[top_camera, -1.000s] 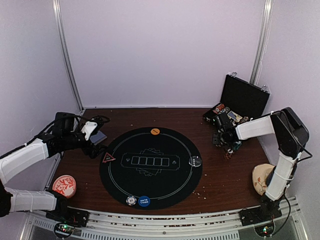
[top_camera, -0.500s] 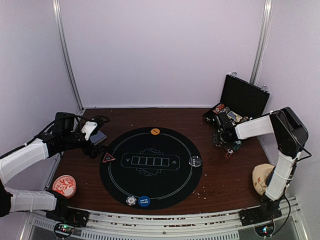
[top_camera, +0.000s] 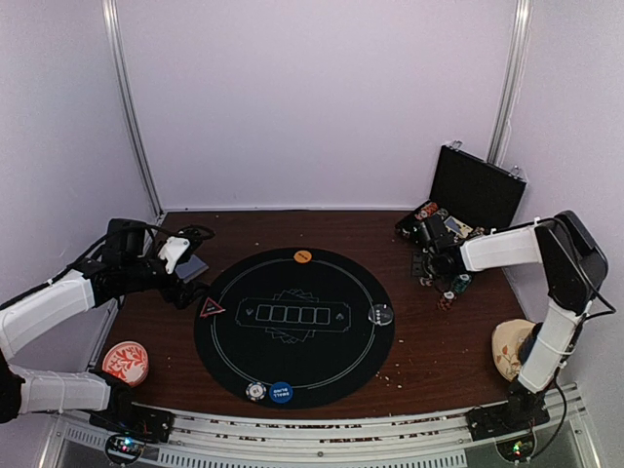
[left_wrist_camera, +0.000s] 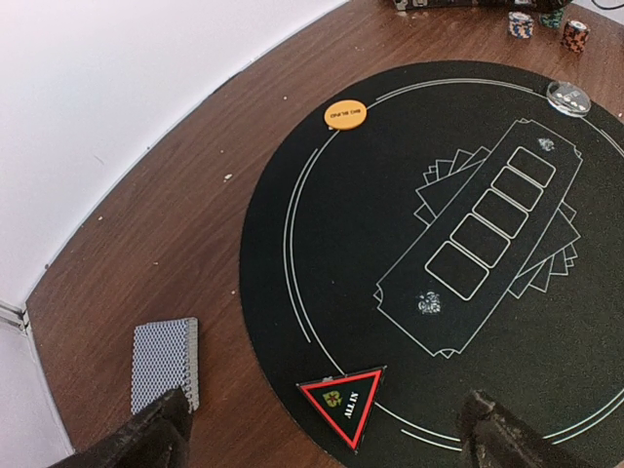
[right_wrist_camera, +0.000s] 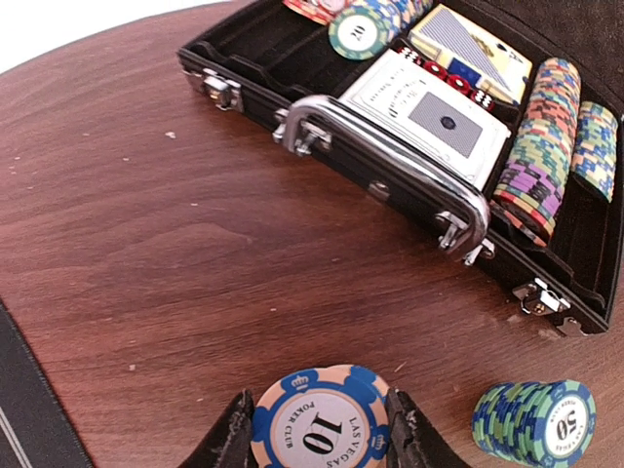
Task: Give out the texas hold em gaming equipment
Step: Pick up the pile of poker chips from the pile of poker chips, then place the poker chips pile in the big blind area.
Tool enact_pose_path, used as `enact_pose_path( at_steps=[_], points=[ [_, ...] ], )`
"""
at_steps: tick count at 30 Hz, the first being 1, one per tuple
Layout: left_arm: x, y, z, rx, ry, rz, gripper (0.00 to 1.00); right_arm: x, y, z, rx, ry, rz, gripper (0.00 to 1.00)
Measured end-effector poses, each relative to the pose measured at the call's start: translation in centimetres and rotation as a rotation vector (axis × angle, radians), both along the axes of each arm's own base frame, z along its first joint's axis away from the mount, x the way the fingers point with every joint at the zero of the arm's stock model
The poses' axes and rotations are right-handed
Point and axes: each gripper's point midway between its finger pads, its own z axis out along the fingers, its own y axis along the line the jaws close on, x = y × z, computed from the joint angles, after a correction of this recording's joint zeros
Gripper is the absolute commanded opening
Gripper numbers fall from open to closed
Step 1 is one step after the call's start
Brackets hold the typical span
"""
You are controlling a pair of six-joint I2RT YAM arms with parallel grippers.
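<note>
Brown wooden worktop (top_camera: 439, 341), one, carrying every item below. Black round mat (top_camera: 331, 366), one, at centre, between your two arms. Black case (top_camera: 476, 187), one, lid up, at the far right corner, with chips and card packs in its trays.

Your right pincer (top_camera: 427, 265) stood just in front of the case. Its jaws were partly closed on the rim of a blue-and-peach chip (right_wrist_camera: 320, 424) marked 10, face toward the wrist camera. Whether more chips sat beneath it could not be told.

Your left pincer (left_wrist_camera: 330, 439) hung at the mat's left edge, jaws spread full and holding nothing. It was over the red triangle marker (left_wrist_camera: 341, 402), with the grey-backed card deck (left_wrist_camera: 166, 363) just beside on bare wood.

One green chip stack (right_wrist_camera: 536, 419), near the held chip in the wrist view and apart from it.

Governing relation: the mat lay to the left of your right pincer, well apart from the held chip, and only your right arm was near that chip. Any delivery would likely have run leftward across open wood to the mat.
</note>
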Motion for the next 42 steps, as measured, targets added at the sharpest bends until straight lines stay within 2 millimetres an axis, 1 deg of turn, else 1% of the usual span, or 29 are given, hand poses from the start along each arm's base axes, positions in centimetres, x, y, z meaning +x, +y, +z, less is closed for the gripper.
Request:
enact_pose_path(
  at_steps=[4, 7, 9, 12, 14, 16, 18, 20, 23, 25, 29, 31, 36, 39, 42],
  points=[
    [0.0, 0.0, 0.0, 0.000, 0.000, 0.000, 0.98, -0.5, 1.9, 0.5, -0.014, -0.008, 0.052, 0.29],
    [0.0, 0.0, 0.0, 0.001, 0.000, 0.001, 0.98, -0.8, 4.5, 1.4, -0.027, -0.018, 0.115, 0.29],
    [0.0, 0.0, 0.0, 0.000, 0.000, 0.001, 0.98, -0.8, 7.0, 2.9, -0.026, -0.047, 0.165, 0.29],
    [0.0, 0.0, 0.0, 0.001, 0.000, 0.002, 0.98, -0.4, 12.1, 6.2, 0.000, -0.113, 0.253, 0.29],
    [0.0, 0.1, 0.0, 0.002, -0.001, 0.003, 0.98, 0.0, 15.0, 7.7, 0.022, -0.145, 0.296, 0.29],
    [0.0, 0.1, 0.0, 0.003, -0.001, 0.004, 0.98, 0.5, 17.8, 8.9, 0.038, -0.171, 0.334, 0.29],
    [0.1, 0.1, 0.0, 0.003, -0.002, 0.005, 0.98, 1.3, 20.2, 9.3, 0.043, -0.187, 0.365, 0.29],
    [0.1, 0.1, 0.1, 0.003, -0.005, 0.006, 0.98, 2.0, 22.5, 8.8, 0.043, -0.185, 0.393, 0.29],
    [0.1, 0.1, 0.3, 0.001, -0.015, 0.007, 0.98, 2.8, 25.9, 7.0, 0.033, -0.171, 0.442, 0.29],
    [0.2, 0.1, 0.4, 0.000, -0.021, 0.008, 0.98, 3.1, 27.8, 5.4, 0.029, -0.151, 0.473, 0.30],
    [0.3, 0.1, 0.4, -0.001, -0.025, 0.008, 0.98, 3.5, 31.0, 2.4, 0.023, -0.116, 0.532, 0.30],
    [0.3, 0.1, 0.4, -0.001, -0.027, 0.009, 0.98, 3.2, 32.7, 1.4, 0.028, -0.105, 0.564, 0.30],
    [0.3, 0.1, 0.4, 0.000, -0.026, 0.010, 0.98, 2.6, 37.0, 0.3, 0.059, -0.107, 0.636, 0.31],
    [0.3, 0.1, 0.4, 0.000, -0.026, 0.010, 0.98, 2.4, 38.5, -0.1, 0.069, -0.111, 0.661, 0.31],
    [0.3, 0.1, 0.4, 0.000, -0.026, 0.010, 0.98, 2.1, 39.4, -0.8, 0.071, -0.108, 0.676, 0.32]
  ],
)
